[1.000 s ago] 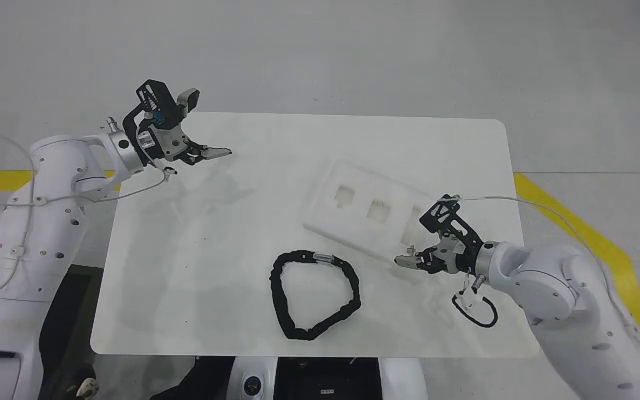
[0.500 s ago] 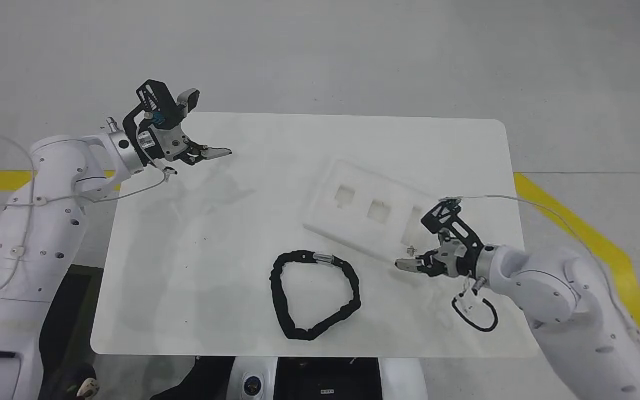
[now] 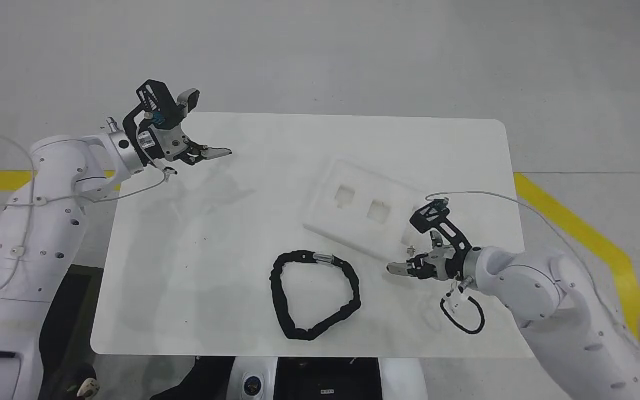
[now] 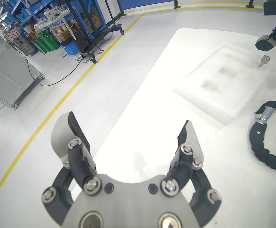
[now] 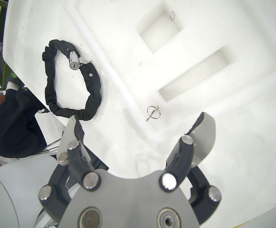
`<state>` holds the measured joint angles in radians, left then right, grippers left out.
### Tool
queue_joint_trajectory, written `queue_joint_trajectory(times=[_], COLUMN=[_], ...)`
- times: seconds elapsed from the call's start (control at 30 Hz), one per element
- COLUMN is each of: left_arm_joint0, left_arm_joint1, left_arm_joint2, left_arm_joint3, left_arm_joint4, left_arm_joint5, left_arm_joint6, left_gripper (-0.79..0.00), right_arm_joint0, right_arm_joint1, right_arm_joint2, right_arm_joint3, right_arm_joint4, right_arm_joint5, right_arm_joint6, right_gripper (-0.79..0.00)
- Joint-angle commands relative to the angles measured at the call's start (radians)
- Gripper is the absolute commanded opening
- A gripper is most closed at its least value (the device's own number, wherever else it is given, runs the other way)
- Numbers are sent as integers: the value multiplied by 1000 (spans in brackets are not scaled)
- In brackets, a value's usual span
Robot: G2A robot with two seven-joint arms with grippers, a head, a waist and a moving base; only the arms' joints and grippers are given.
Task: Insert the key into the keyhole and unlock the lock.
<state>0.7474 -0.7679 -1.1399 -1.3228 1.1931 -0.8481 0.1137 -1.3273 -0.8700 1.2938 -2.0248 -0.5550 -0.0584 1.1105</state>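
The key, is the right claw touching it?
Apart. The right wrist view shows the key standing in the foam tray, with bare foam separating it from the open right claw.

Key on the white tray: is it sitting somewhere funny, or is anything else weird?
A bit. The key stands upright, stuck in the flat top of the foam tray, beside a pocket rather than in one. A tiny ring sits alone at a corner of another pocket. The chain lock looks fine.
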Motion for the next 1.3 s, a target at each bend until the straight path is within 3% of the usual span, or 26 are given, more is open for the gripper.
queue_joint_trajectory(times=[0.0, 0.07, 0.1, 0.17, 0.63, 1.27], left_arm_joint0=[0, 0, 0, 0, 0, 0], left_arm_joint1=[0, 0, 0, 0, 0, 0], left_arm_joint2=[0, 0, 0, 0, 0, 0], left_arm_joint3=[0, 0, 0, 0, 0, 0], left_arm_joint4=[0, 0, 0, 0, 0, 0], left_arm_joint5=[0, 0, 0, 0, 0, 0], left_arm_joint6=[0, 0, 0, 0, 0, 0], left_gripper=[0, 0, 0, 0, 0, 0], right_arm_joint0=[20, 35, 41, 53, 85, 116], right_arm_joint1=[-3, -4, -5, -6, -7, -12], right_arm_joint2=[-14, -24, -28, -34, -38, -77], right_arm_joint3=[14, 24, 28, 34, 80, 87], right_arm_joint4=[3, 4, 6, 10, 33, -19], right_arm_joint5=[8, 15, 18, 21, 30, 101], right_arm_joint6=[7, 17, 26, 40, 76, 106], right_gripper=[0, 0, -55, -317, -357, -576])
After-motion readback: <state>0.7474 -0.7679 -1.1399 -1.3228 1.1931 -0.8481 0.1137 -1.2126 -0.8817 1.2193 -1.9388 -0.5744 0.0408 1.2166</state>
